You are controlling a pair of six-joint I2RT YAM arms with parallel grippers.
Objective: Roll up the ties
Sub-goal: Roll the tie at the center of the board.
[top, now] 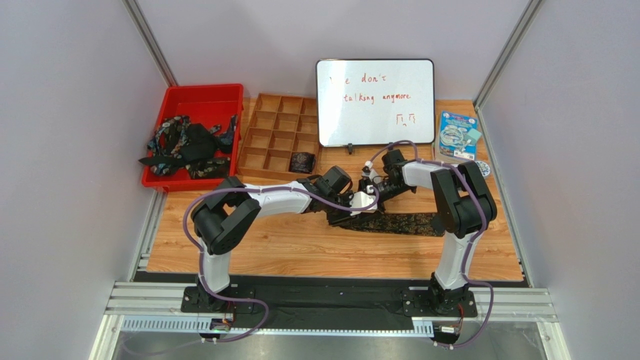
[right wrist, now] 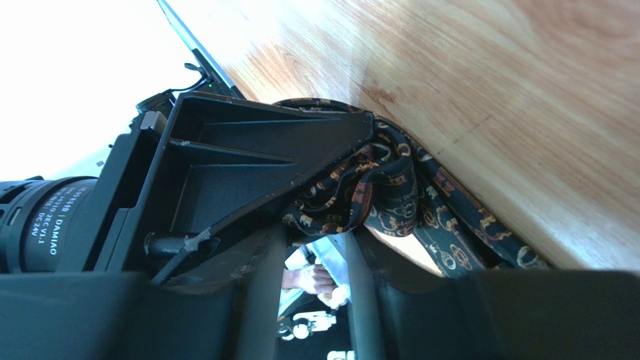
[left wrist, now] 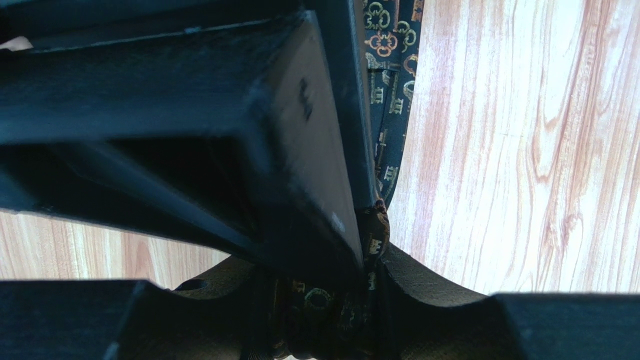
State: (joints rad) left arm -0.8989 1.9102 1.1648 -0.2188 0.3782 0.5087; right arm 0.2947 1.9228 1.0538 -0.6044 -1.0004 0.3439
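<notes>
One tie [top: 398, 223], black with a gold-brown pattern, lies flat along the wooden table right of centre. Its left end is bunched into a small coil where both grippers meet. My left gripper [top: 357, 201] is shut on that coil; in the left wrist view the patterned fabric [left wrist: 390, 112] runs up from between its jaws [left wrist: 330, 296]. My right gripper [top: 370, 187] presses in from the far side. In the right wrist view its narrow jaws [right wrist: 315, 244] are still closing on the folded tie [right wrist: 390, 187] at their tips. The other gripper's black body hides part of the coil in both wrist views.
A red bin [top: 197, 96] at the back left holds several loose ties [top: 188, 144]. A wooden compartment tray [top: 279, 135] beside it holds one rolled tie [top: 303, 161]. A whiteboard [top: 375, 101] stands behind the grippers. A blue packet [top: 457, 136] lies at the back right.
</notes>
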